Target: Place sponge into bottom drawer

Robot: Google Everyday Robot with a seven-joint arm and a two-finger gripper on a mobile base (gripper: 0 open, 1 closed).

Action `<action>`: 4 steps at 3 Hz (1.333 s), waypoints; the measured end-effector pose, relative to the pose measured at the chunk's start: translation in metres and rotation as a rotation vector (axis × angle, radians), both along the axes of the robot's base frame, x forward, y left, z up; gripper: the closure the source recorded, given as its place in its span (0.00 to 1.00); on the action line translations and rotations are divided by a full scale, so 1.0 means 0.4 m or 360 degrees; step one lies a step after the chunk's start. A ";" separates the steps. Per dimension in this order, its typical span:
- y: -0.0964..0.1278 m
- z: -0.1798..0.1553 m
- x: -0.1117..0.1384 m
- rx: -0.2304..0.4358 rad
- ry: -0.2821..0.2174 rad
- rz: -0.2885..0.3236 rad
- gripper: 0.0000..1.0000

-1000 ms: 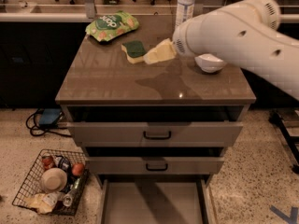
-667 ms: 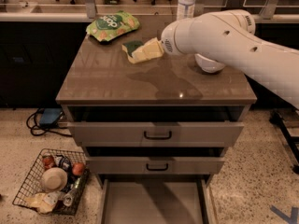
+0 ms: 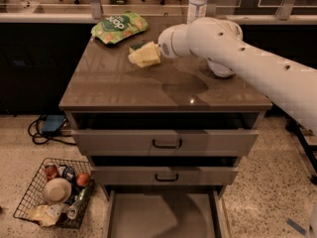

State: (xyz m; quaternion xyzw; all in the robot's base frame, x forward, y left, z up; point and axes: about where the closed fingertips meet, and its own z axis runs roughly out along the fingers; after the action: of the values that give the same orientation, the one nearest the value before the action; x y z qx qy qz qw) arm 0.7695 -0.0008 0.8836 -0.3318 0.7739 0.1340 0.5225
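The sponge (image 3: pixel 133 47) lies on the cabinet top near the back. Only a sliver of its dark green top shows beside the gripper. My gripper (image 3: pixel 144 55), pale yellow at the end of the white arm (image 3: pixel 233 48), sits right over the sponge and hides most of it. The bottom drawer (image 3: pixel 163 213) is pulled out at the cabinet's foot, and its flat grey floor is bare.
A green snack bag (image 3: pixel 119 27) lies just behind the sponge. A water bottle (image 3: pixel 197 3) stands at the back, and a white bowl (image 3: pixel 221 70) is partly hidden under the arm. The two upper drawers (image 3: pixel 166 143) are slightly open. A wire basket (image 3: pixel 52 192) of items sits on the floor to the left.
The arm has swung left across the cabinet top. The gripper has gone from beside the sponge to over it, hiding most of it.
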 end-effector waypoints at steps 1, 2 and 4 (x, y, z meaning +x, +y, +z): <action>0.022 -0.056 0.032 0.0020 0.0066 -0.0001 0.00; 0.052 -0.095 0.053 0.0047 0.0121 0.0015 0.00; 0.076 -0.178 0.070 0.0099 0.0266 -0.0004 0.17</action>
State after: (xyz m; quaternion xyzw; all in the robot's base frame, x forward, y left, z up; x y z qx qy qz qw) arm 0.7974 0.0296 0.8123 -0.3021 0.8107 0.1844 0.4663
